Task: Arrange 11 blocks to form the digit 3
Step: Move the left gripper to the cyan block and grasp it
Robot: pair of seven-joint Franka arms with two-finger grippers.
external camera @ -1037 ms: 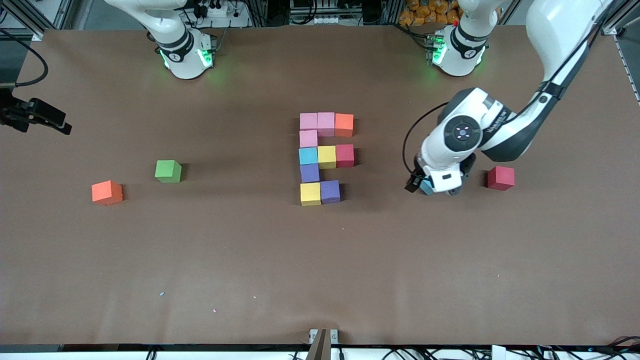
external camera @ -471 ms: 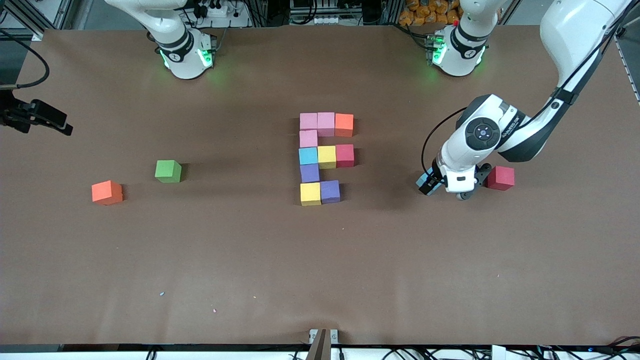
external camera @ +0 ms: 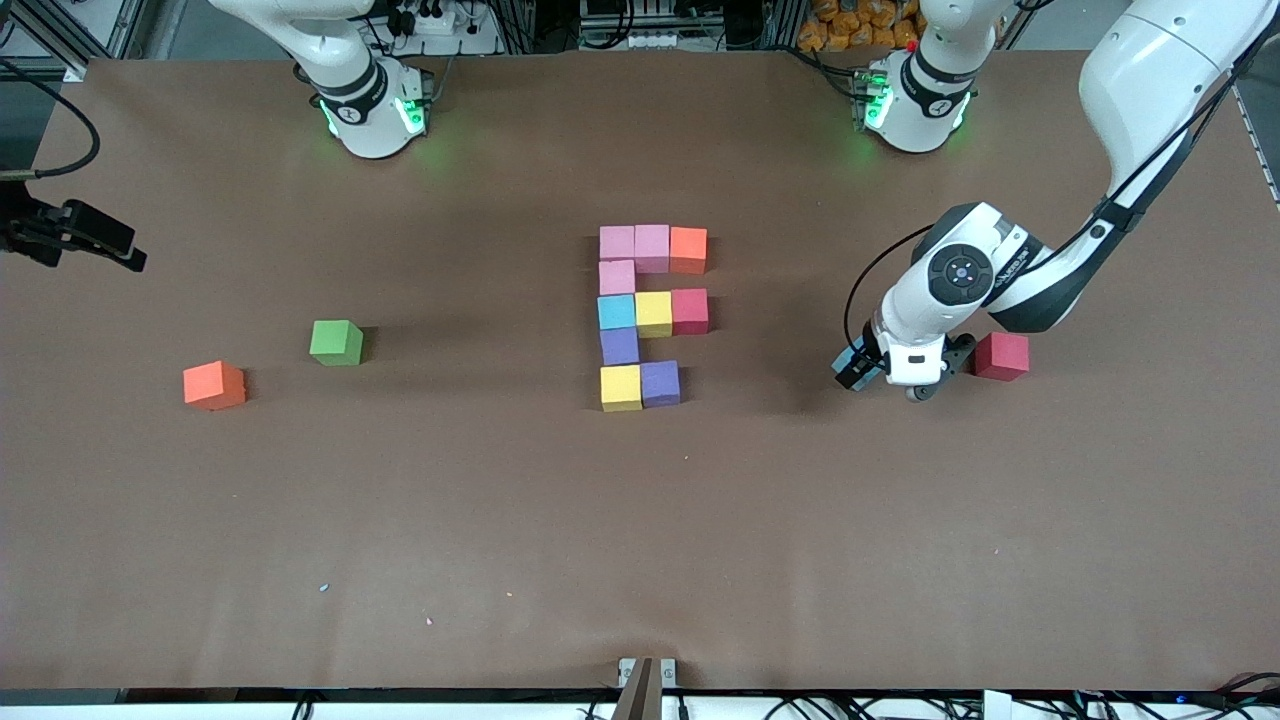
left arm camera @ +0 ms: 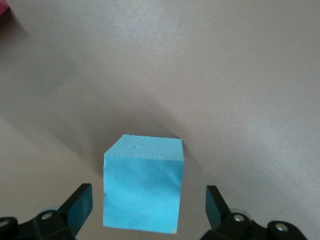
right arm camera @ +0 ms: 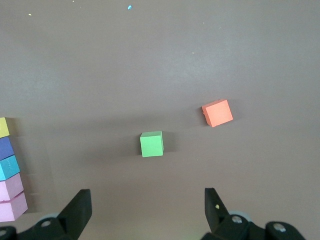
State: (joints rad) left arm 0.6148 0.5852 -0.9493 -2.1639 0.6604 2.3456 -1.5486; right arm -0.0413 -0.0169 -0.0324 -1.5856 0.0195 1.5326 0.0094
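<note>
The digit 3 is a multicoloured figure (external camera: pixel 652 313) of pink, orange, light blue, yellow, red and purple blocks at mid table. My left gripper (external camera: pixel 882 383) is low over the table toward the left arm's end, beside a loose red block (external camera: pixel 1001 356). It is open around a loose light blue block (external camera: pixel 853 361). In the left wrist view that block (left arm camera: pixel 143 184) stands between the fingers (left arm camera: pixel 80 202) with a gap on each side. My right gripper (right arm camera: pixel 146 192) hangs open and empty, high over a green cube (right arm camera: pixel 151 144) and an orange block (right arm camera: pixel 217 113).
The green cube (external camera: pixel 336 342) and the orange block (external camera: pixel 214 385) lie apart toward the right arm's end. My black right gripper juts in at that end's table edge. Both arm bases (external camera: pixel 365 100) stand along the table's robot edge.
The left hand has shifted toward the loose red block and turned, staying open. The light blue block has barely moved. The figure and the right arm are unchanged.
</note>
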